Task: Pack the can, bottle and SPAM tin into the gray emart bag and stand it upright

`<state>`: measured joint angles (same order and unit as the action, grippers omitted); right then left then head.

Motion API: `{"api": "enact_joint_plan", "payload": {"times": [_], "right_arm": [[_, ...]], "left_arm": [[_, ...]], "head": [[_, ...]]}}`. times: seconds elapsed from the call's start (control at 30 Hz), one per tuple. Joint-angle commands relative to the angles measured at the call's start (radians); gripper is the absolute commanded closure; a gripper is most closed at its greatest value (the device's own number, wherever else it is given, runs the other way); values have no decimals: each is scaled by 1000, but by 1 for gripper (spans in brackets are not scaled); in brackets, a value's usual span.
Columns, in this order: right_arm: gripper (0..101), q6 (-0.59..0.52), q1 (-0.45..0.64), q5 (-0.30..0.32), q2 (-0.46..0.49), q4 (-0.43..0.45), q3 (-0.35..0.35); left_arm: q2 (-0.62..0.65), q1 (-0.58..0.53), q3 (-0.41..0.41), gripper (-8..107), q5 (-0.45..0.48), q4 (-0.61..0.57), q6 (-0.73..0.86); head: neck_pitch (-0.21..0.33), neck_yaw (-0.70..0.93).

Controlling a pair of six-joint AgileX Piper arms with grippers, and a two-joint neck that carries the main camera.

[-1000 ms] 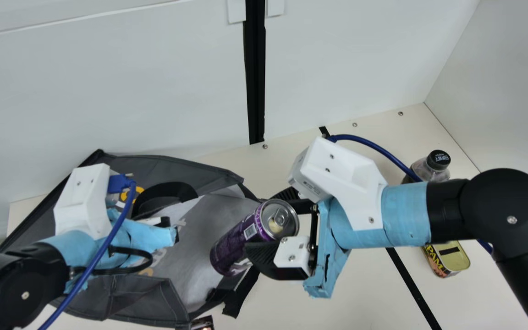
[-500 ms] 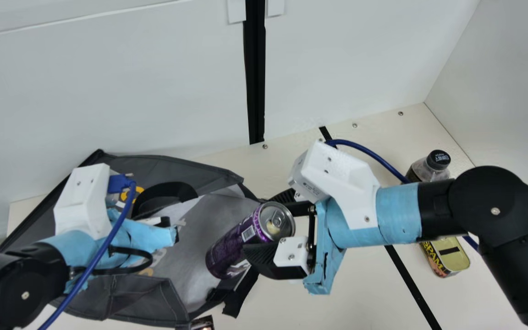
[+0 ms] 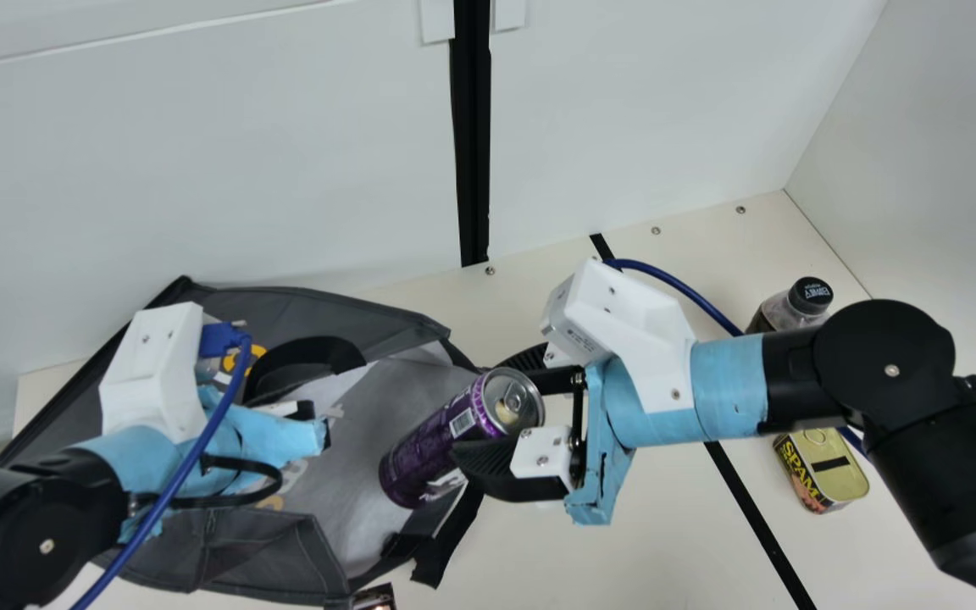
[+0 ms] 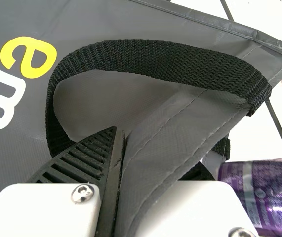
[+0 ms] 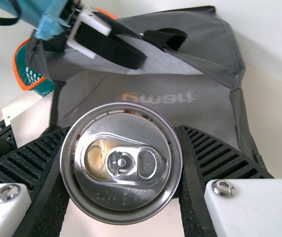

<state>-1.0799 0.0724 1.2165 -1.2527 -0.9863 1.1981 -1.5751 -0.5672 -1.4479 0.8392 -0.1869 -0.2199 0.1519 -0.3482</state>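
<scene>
I've got my right claw (image 3: 498,411) closed around the tilted purple metal can (image 3: 433,453), my left claw (image 3: 297,411) pinching the gray fabric emart bag (image 3: 369,318).

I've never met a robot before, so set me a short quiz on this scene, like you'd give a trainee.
1. Multiple choice: what do the right jaws hold?
a) nothing
b) the can
c) the bottle
2. True or false: the SPAM tin rests on the table.
3. Fill the gap: the left jaws pinch a flap of the gray ____.

Key: 1 b; 2 true; 3 bag.
</scene>
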Motion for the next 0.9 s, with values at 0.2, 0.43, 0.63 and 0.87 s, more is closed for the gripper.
{"api": "enact_joint_plan", "payload": {"times": [0.2,0.43,0.63,0.87], "right_arm": [[101,-68,29,4,-22,-34,-32],[101,-110,44,4,-39,-63,-60],[101,-136,50,4,-56,-93,-74],[101,-166,56,4,-74,-128,-90]], "left_arm": [[0,0,0,107,0,0,0],[0,0,0,107,0,0,0],[0,0,0,107,0,0,0],[0,0,0,107,0,0,0]], "head": [[23,-1],[23,-1],[23,-1],[23,-1]]}}
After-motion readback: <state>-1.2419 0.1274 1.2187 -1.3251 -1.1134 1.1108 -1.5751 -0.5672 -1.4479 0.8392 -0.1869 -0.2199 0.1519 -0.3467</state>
